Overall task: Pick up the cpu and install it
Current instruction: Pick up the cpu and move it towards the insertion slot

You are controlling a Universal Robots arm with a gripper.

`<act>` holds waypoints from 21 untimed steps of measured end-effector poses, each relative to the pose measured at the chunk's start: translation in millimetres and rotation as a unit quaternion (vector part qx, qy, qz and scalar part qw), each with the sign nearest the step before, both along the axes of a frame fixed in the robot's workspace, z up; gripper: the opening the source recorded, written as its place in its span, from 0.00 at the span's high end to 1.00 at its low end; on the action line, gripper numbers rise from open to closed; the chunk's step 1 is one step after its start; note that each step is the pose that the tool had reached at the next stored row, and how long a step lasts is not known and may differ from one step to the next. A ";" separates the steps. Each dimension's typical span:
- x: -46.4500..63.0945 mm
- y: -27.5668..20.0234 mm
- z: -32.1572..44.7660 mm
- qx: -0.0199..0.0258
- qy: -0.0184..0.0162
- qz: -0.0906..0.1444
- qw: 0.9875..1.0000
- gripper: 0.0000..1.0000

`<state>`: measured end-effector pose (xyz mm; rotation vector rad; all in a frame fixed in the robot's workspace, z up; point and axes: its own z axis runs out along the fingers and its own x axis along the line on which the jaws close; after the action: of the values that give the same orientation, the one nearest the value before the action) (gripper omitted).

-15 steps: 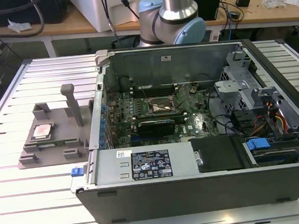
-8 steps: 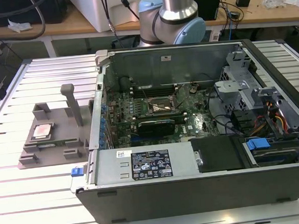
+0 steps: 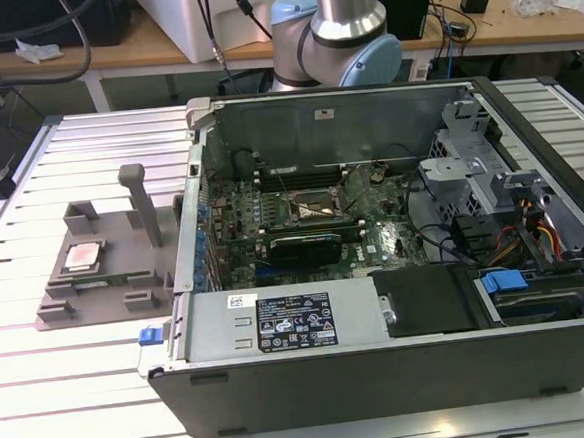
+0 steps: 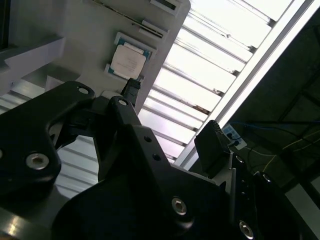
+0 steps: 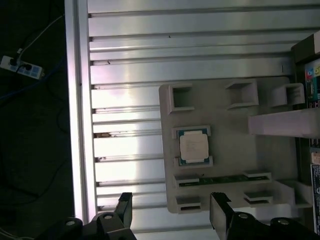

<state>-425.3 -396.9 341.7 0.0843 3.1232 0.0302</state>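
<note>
- Black gripper [image 5: 170,201] sits closest in the first wrist view, its two fingers [image 5: 124,207] spread wide with nothing between them: released and empty.
- Just past the fingertips comes the near edge of the grey tray [image 5: 167,150], and on it a thin green strip [image 5: 220,178] lying in a slot across the line of approach.
- Beyond that strip lies the cpu [image 5: 194,146], flat in its own recess with the silver top plate facing up. It is apart from the gripper and roughly in line with the gap between the fingers.
- Being square, the cpu has no long axis. Its edges run parallel to the tray's edges, and one pair runs parallel to the line joining the two fingertips, so by my judgement the jaws stand squared to it.
- Farther off, in the exterior view, the tray is to the exterior view's left of the open computer case [image 3: 383,373], with the socket [image 3: 316,209] well apart from the cpu.
</note>
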 end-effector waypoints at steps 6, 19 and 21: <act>0.1 0.0 -4.2 0.000 0.000 0.000 1.000 0.28; 0.2 0.0 -13.9 0.000 0.000 0.000 1.000 0.28; 0.3 0.0 -15.2 0.000 0.000 0.000 1.000 0.28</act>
<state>-425.0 -396.9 326.5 0.0842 3.1233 0.0302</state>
